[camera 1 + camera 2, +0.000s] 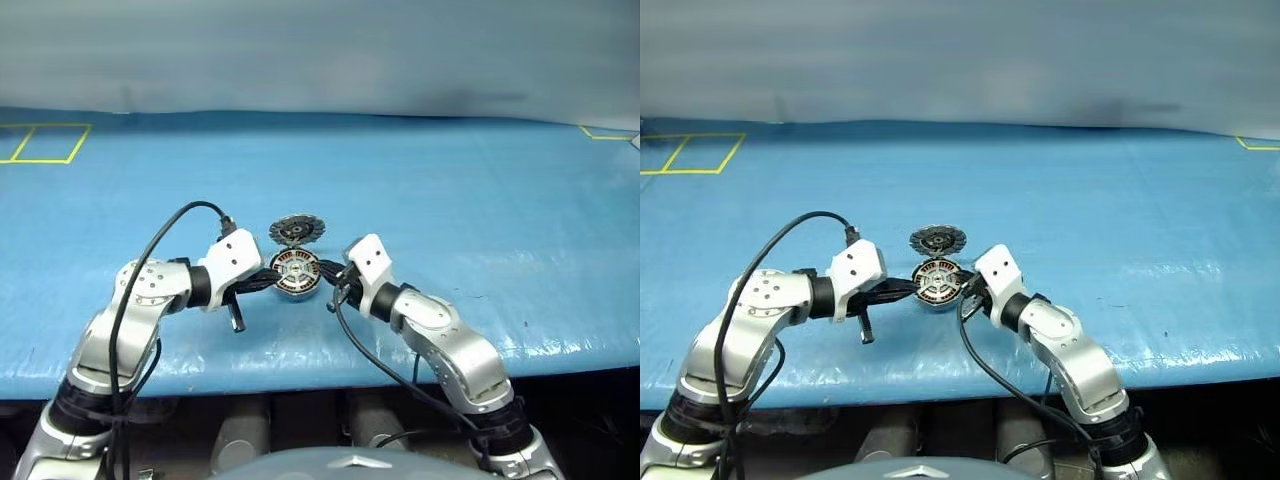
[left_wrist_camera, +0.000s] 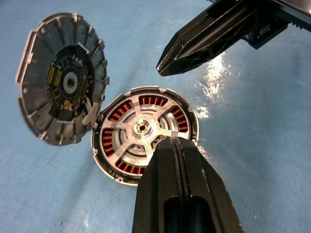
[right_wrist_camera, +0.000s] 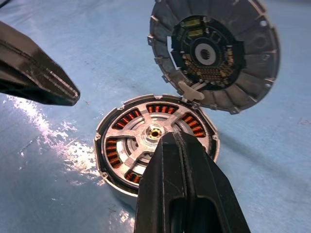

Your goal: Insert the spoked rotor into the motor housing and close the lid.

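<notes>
Spanning the view, blue table (image 1: 480,200), pale wall (image 1: 320,50) behind; both jaws together, holding nothing.

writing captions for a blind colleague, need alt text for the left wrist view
The spoked rotor sits inside the round motor housing, copper windings showing between its spokes, on a blue surface. The hinged lid stands open beside it, finned inner face showing. The shut left pincer overlaps the housing's rim, and the shut right pincer hovers opposite.

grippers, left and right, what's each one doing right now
Left tool: shut, holding nothing, tip over the rim of the motor housing.
Right tool: shut, holding nothing, tip over the spoked rotor.
</notes>
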Motion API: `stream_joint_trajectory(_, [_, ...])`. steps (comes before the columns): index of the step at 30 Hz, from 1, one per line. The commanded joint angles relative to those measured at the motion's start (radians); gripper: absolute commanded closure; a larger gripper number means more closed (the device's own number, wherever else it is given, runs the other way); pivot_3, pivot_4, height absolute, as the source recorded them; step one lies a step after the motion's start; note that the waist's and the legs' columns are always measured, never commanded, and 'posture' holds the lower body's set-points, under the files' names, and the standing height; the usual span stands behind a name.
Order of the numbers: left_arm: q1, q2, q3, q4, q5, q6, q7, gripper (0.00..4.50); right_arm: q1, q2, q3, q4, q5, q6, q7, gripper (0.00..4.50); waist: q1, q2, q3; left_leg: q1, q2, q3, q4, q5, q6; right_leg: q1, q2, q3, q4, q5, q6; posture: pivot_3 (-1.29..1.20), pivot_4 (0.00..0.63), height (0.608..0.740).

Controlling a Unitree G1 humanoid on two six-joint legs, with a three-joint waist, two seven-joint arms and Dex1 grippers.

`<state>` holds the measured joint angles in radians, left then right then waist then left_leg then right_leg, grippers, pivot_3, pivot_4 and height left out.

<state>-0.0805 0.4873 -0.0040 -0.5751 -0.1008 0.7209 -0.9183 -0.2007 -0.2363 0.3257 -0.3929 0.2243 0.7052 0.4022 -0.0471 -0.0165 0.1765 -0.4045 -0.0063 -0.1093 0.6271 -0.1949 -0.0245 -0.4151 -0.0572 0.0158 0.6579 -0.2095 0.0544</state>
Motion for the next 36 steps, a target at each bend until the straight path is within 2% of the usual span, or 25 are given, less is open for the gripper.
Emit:
stream_joint_trajectory(1, [0.066, -0.058, 0.065, -0.017, -0.041, -0.095, 0.101, 4.49, -0.056, 0.032, 0.027, 0.014, -0.015, 0.017, -0.013, 4.50, 0.005, 0.000, 0.000, 0.000, -0.001, 0.000, 0.000, 0.000, 0.000, 0.000, -0.001, 0.000, 0.000, 0.000, 0.000, 0.00, 0.150, 0.740])
stream_joint_trajectory(6, [0.165, -0.135, 0.100, 0.005, -0.077, -0.185, 0.201, 4.49, -0.110, 0.083, 0.063, 0.111, -0.043, -0.009, -0.017, 4.50, 0.012, 0.000, 0.000, 0.000, -0.001, -0.001, 0.000, 0.000, 0.000, 0.001, -0.001, -0.001, -0.001, 0.000, 0.000, 0.00, 0.150, 0.740])
stream_joint_trajectory(11, [0.208, -0.149, 0.112, 0.030, -0.100, -0.253, 0.249, 4.49, -0.126, 0.109, 0.061, 0.217, -0.067, -0.049, -0.012, 4.50, 0.012, 0.000, 0.000, 0.000, -0.002, 0.000, 0.000, 0.000, 0.000, 0.001, -0.002, -0.001, -0.001, 0.000, 0.000, 0.00, 0.150, 0.740])
stream_joint_trajectory(16, [0.183, -0.153, 0.143, 0.073, -0.130, -0.320, 0.288, 4.49, -0.123, 0.113, 0.048, 0.304, -0.093, -0.064, -0.024, 4.50, 0.011, 0.000, 0.000, 0.001, -0.001, 0.000, 0.000, 0.000, 0.000, 0.001, -0.002, -0.001, 0.000, 0.000, 0.000, 0.00, 0.150, 0.740])
stream_joint_trajectory(19, [0.135, -0.150, 0.163, 0.104, -0.142, -0.341, 0.321, 4.49, -0.104, 0.116, 0.043, 0.292, -0.081, -0.056, -0.009, 4.50, 0.011, 0.000, -0.001, 0.002, -0.001, 0.000, 0.000, 0.000, 0.000, 0.002, -0.002, -0.001, 0.000, 0.000, 0.000, 0.00, 0.150, 0.740])
stream_joint_trajectory(25, [-0.005, -0.099, 0.195, 0.156, -0.254, -0.265, 0.291, 4.49, -0.041, 0.108, 0.020, 0.142, -0.026, -0.045, 0.029, 4.50, 0.012, 0.000, -0.001, 0.002, -0.002, -0.001, -0.001, 0.000, -0.001, 0.002, -0.002, -0.002, -0.001, 0.000, 0.000, 0.00, 0.150, 0.740])
stream_joint_trajectory(30, [-0.164, -0.055, 0.198, 0.253, -0.313, -0.246, 0.262, 4.49, 0.070, 0.040, 0.008, -0.011, 0.012, -0.068, 0.075, 4.50, 0.011, 0.000, 0.000, 0.001, -0.002, -0.001, -0.002, 0.000, -0.001, 0.002, -0.002, -0.002, -0.003, 0.000, 0.000, 0.00, 0.150, 0.740])
stream_joint_trajectory(36, [-0.397, -0.044, 0.132, 0.526, -0.318, -0.313, 0.137, 4.49, 0.235, 0.003, -0.020, -0.071, 0.036, -0.143, 0.082, 4.50, 0.011, -0.001, 0.000, 0.000, -0.002, -0.001, -0.002, 0.000, -0.001, 0.002, -0.002, -0.003, -0.004, 0.000, 0.000, 0.00, 0.150, 0.740])
